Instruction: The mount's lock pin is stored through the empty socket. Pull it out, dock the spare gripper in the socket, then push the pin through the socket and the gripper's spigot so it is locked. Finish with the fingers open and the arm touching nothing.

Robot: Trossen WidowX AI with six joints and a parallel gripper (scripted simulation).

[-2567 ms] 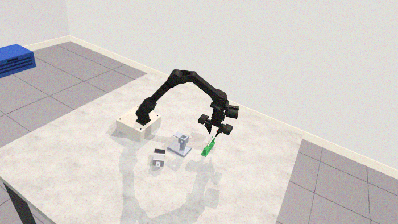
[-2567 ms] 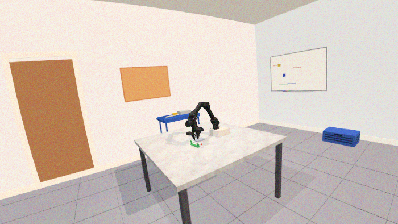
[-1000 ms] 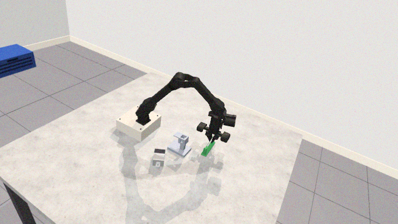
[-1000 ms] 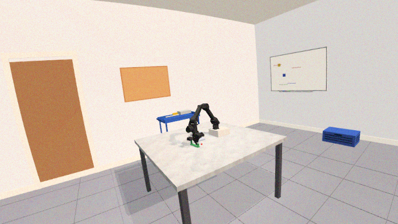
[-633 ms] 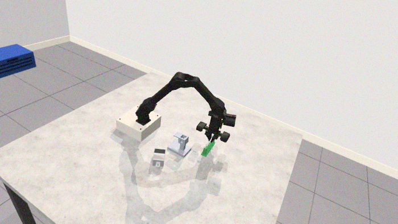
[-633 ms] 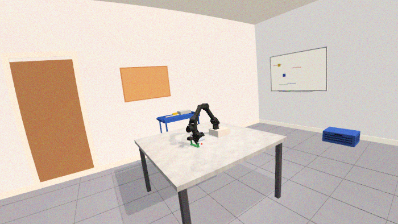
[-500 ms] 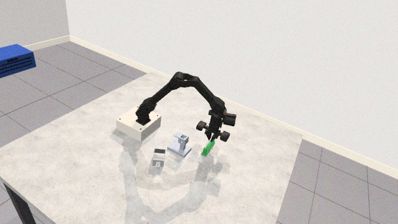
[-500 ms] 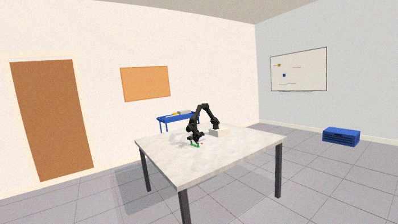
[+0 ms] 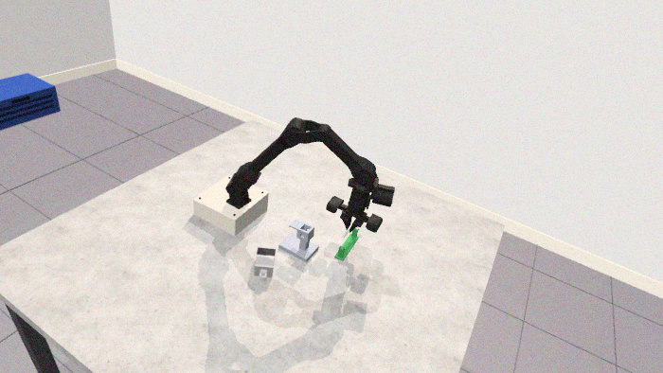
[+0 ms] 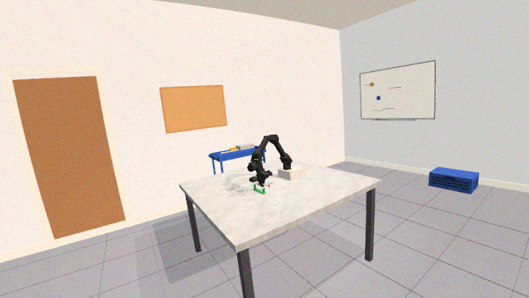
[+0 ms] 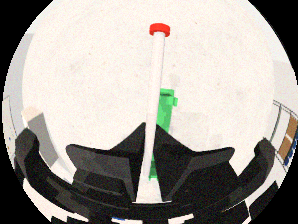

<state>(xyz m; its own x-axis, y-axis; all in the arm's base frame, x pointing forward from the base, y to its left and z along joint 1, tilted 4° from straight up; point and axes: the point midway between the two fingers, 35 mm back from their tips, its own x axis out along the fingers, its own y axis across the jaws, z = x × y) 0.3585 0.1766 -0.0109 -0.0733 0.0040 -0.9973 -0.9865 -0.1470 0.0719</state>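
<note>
My gripper (image 9: 351, 229) (image 10: 262, 185) (image 11: 150, 127) is shut on the white lock pin (image 11: 156, 75), whose red head (image 11: 159, 29) (image 10: 269, 186) sticks out beyond the fingers. The pin is just above the green cradle (image 9: 347, 248) (image 10: 259, 190) (image 11: 164, 119), slightly angled across it in the wrist view; whether they touch is unclear. The pale blue-grey mount (image 9: 306, 251) stands between the arm's base and the cradle, its square socket (image 9: 306, 229) with no pin or spare gripper seen in it. The grey and black spare gripper (image 9: 264, 263) is apart from the mount, in front of it to the left.
The arm's cream base box (image 9: 252, 214) (image 10: 292, 173) stands behind the mount and spare gripper in the top view. The mount's raised post is the nearest upright obstacle beside the cradle. A blue side table (image 10: 236, 153) and a blue floor cabinet (image 10: 453, 180) stand away from the worktable.
</note>
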